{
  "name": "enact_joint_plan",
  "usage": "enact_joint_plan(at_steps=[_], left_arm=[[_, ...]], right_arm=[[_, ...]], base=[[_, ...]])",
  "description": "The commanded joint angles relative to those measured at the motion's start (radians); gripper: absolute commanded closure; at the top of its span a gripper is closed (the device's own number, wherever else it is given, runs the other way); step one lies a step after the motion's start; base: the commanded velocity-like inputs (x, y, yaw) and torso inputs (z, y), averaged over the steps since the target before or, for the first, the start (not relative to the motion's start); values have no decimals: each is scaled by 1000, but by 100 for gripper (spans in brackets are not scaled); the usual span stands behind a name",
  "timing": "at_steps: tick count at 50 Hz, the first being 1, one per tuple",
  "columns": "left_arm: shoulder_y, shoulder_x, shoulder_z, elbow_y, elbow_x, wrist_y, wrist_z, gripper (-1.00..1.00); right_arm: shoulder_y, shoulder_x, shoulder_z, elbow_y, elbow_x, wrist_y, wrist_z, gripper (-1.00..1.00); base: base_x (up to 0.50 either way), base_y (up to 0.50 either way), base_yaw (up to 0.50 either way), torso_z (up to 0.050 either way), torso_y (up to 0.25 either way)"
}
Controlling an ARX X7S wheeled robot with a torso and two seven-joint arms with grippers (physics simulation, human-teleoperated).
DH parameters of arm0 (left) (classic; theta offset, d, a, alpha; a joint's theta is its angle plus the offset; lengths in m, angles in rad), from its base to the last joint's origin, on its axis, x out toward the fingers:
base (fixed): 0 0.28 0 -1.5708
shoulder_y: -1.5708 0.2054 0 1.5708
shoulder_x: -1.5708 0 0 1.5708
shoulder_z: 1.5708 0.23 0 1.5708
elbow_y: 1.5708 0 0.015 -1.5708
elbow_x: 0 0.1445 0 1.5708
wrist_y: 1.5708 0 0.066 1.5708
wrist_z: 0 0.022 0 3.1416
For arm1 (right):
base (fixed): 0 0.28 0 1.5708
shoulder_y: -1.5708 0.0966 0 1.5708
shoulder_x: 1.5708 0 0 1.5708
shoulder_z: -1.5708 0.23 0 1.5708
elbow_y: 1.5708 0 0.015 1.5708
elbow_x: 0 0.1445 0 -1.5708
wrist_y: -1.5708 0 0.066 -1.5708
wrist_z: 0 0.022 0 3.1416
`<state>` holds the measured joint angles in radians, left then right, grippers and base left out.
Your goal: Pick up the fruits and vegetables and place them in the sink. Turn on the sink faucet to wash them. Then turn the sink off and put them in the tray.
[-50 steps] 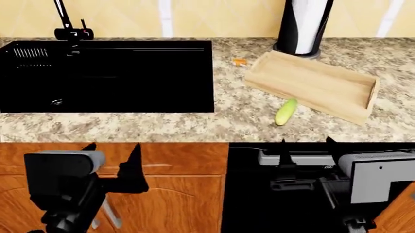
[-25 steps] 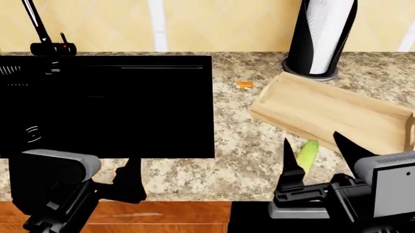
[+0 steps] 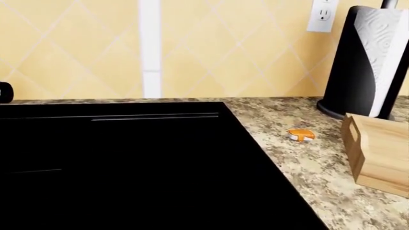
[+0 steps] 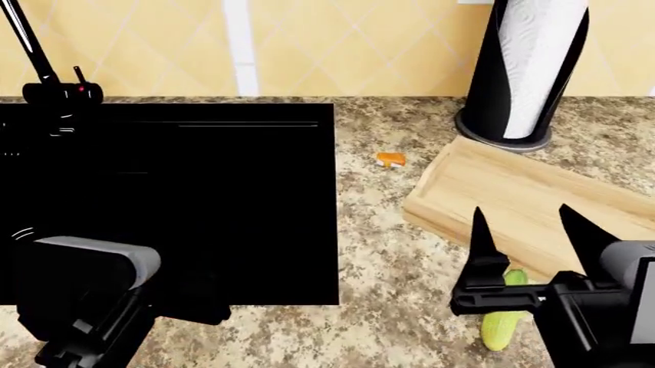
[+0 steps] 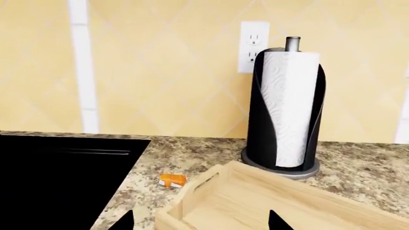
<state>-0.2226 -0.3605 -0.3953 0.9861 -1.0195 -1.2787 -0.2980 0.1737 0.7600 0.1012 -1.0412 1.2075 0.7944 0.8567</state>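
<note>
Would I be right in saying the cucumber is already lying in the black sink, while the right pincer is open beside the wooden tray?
Not quite: the cucumber is not in the sink. The head view shows it lying on the granite counter, beside the wooden tray. The right pincer is indeed open, hovering above it.

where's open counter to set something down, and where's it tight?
Free: the granite strip between the sink and the tray, bare except a small orange piece near the back. The tray's inside also looks empty. Tight: the front right, where the open right gripper hangs over the cucumber beside the tray, and the back corner by the paper towel holder.
</note>
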Motion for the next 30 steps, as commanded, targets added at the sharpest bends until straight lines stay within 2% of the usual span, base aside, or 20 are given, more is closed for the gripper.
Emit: enact_joint_plan(at_steps=[1,8,10,14,17,24,30], left_arm=[[-4,-13,6,-9,-28,2,-22,-100],[-2,-25,-22,-2,-72,0,-45,-100],[1,-29,-27,-1,-78,3,-47,-100],[10,-33,-19,-4,-68,19,-43,-100],[15,-38,-17,-2,-70,25,-44,-100],[27,-45,-13,-4,-72,40,-45,-100],[36,-51,-10,-7,-75,51,-48,-100]], right_arm=[[139,83,-66,6,287,-20,346,-100],[297,99,-205,22,521,-3,649,-100],[317,127,-259,19,550,-42,713,-100],[373,351,-556,0,475,-352,714,-100],[416,452,-723,1,410,-501,714,-100],[566,495,-982,7,399,-646,714,-100],[728,455,-1222,33,411,-736,714,-100]], base=[[0,0,0,0,0],[0,0,0,0,0],[0,0,0,0,0],[0,0,0,0,0],[0,0,0,0,0],[0,0,0,0,0],[0,0,0,0,0]])
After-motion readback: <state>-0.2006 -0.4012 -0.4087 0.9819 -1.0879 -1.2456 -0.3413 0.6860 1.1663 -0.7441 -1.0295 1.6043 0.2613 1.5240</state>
